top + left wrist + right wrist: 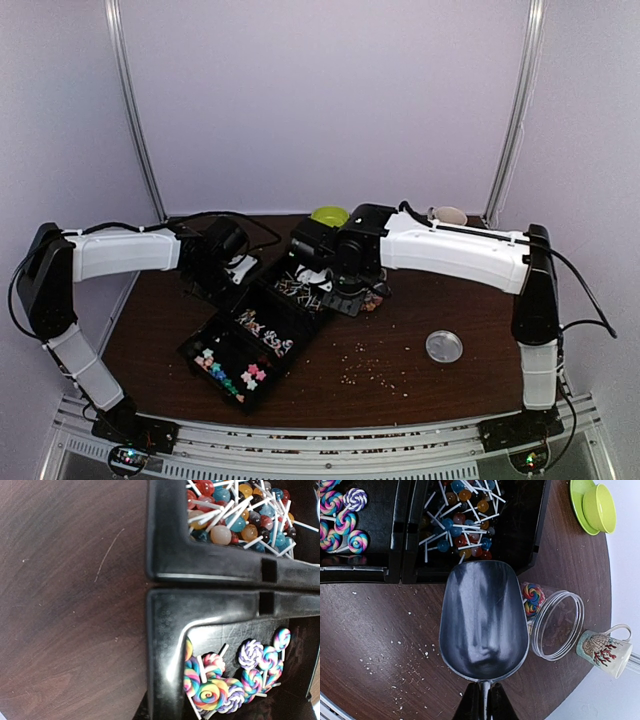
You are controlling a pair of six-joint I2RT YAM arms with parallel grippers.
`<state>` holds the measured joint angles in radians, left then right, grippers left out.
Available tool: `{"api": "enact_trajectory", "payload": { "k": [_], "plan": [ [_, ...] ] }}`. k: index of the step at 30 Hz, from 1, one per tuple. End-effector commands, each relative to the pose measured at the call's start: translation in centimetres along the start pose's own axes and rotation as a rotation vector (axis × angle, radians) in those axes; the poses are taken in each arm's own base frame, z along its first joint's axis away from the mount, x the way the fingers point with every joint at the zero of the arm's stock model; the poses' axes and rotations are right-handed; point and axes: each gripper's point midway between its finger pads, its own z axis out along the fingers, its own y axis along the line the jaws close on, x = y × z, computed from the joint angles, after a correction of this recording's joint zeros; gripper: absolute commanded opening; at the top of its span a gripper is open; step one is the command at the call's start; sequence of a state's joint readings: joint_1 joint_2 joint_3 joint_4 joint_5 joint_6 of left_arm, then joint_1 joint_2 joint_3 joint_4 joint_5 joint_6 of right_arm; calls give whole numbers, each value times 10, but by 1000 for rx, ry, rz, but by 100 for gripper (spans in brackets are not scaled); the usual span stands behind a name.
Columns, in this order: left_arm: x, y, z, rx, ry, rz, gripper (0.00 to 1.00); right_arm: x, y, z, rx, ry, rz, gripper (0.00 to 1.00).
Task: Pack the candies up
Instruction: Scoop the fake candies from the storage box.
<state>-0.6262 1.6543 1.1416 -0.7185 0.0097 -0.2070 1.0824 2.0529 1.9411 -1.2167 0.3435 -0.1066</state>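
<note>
Steel scoop [484, 622] hangs empty at lollipop tray [532, 535] edge
Its handle is clamped in the right fingers [465, 711]; the left fingers grip the tray edge.

Soft, even light, streaky white glare on the scoop [484, 615] (top view dimmer, grainier)

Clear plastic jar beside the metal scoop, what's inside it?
Rainbow swirl lollipops sit deep inside the clear plastic jar; the rest looks empty. The grey metal scoop covers the jar's left side, hiding anything there.
</note>
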Motion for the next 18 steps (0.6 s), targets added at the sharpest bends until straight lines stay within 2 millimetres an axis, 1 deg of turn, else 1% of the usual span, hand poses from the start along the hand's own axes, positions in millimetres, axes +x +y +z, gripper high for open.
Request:
{"api": "enact_trajectory", "payload": {
  "k": [1,13,18],
  "plan": [
    [-41,-9,-32,5,-164,35,0,-4,-6,1,45,16,-17,0],
    [-44,-15,-38,-3,-185,68,0,-11,9,24,9,38,-52,0],
    [-48,-18,-42,11,-207,69,0,-16,20,40,-50,38,-44,0]
  ]
}}
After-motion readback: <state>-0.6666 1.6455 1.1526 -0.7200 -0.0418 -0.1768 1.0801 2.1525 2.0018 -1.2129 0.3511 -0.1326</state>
